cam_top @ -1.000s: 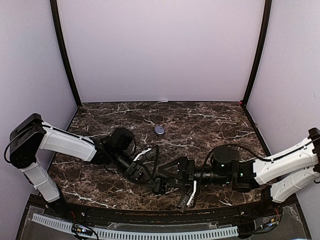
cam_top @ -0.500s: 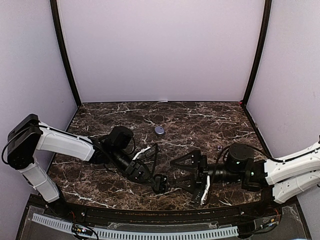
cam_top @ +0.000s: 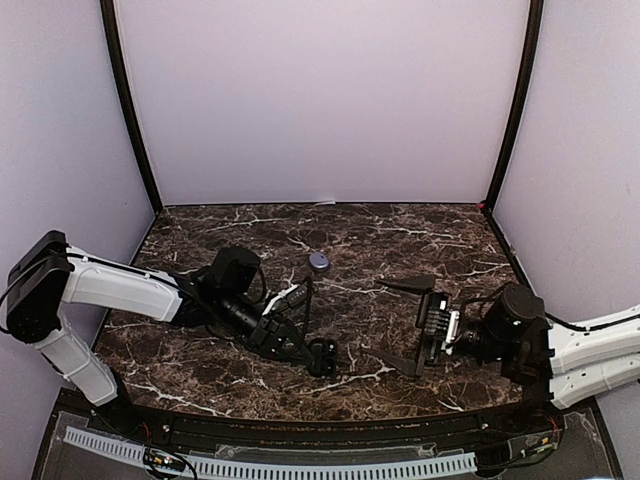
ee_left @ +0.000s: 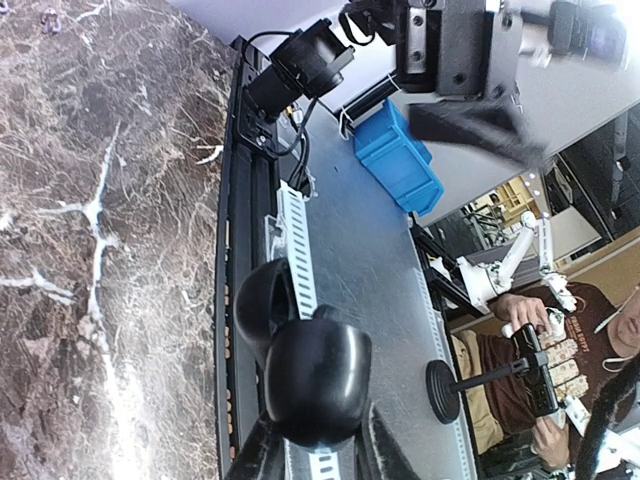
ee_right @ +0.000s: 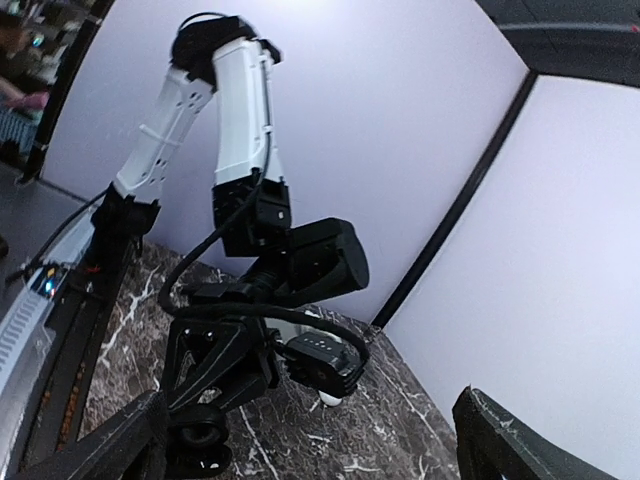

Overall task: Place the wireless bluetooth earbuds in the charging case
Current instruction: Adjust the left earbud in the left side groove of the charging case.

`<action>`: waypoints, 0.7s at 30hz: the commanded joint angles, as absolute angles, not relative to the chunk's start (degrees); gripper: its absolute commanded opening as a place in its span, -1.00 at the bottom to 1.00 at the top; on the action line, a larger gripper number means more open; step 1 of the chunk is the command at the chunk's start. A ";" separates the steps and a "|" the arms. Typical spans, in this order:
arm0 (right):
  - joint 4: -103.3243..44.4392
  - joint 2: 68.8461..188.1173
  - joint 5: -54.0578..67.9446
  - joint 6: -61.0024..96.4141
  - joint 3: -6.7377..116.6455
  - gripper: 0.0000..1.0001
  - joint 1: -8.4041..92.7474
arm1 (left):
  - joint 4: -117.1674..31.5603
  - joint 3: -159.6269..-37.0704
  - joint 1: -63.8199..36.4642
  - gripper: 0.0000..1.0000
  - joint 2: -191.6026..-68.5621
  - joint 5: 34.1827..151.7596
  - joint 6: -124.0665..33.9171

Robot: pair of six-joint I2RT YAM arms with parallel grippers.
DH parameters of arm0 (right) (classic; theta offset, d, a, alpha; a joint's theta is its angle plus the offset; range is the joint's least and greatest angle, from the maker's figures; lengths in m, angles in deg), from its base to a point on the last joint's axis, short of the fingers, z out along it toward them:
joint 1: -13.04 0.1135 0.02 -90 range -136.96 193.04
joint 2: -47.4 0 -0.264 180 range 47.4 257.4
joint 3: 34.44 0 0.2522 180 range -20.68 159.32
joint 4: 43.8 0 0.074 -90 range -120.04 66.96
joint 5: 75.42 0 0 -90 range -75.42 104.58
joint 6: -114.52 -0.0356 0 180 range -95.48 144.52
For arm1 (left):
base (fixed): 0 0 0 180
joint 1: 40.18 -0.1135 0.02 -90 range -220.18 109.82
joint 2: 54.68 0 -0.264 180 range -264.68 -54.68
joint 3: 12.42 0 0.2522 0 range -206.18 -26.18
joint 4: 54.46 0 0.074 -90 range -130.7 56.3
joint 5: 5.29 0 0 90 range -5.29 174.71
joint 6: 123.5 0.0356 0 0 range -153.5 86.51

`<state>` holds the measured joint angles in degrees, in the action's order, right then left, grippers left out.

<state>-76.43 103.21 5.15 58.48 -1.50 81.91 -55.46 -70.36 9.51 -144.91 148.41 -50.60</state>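
- Top view: high and behind the arm bases, tilted down and forward over the whole table (cam_top: 420,235), taking in part of the left arm (cam_top: 120,290) and right arm (cam_top: 600,345).
- Left wrist view: rolled sideways, very close behind the case (ee_left: 315,380), facing out past the table's near edge.
- Right wrist view: low over the table, facing along it between its own fingers (ee_right: 520,445).
- Shared: each wrist view shows the other arm; the top view holds both.

The left gripper (cam_top: 316,350) lies low over the marble table (cam_top: 420,235), near its front middle, closed on a small black case (cam_top: 326,358); the right gripper (cam_top: 395,323) faces it from nearby, fingers spread wide, holding nothing; a small grey-blue case (cam_top: 319,261) sits apart, farther back.
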 commanded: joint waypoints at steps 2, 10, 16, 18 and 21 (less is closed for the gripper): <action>-69.01 96.75 18.24 31.49 1.42 0.99 81.59 | -58.13 -69.00 9.22 -0.80 -141.68 146.38 -51.13; -55.86 92.22 21.57 17.10 3.75 0.84 81.51 | -60.99 -67.25 9.22 -0.80 -139.97 143.13 -52.64; -49.56 94.32 21.35 9.58 6.04 0.44 81.56 | -63.43 -65.89 9.22 -0.80 -138.27 139.27 -53.23; -49.16 95.18 21.62 7.26 6.22 0.25 81.59 | -64.21 -65.36 9.22 -0.80 -137.77 137.99 -53.35; -49.41 97.11 20.78 4.31 6.62 0.13 81.59 | -65.32 -64.66 9.22 -0.80 -137.41 136.75 -53.44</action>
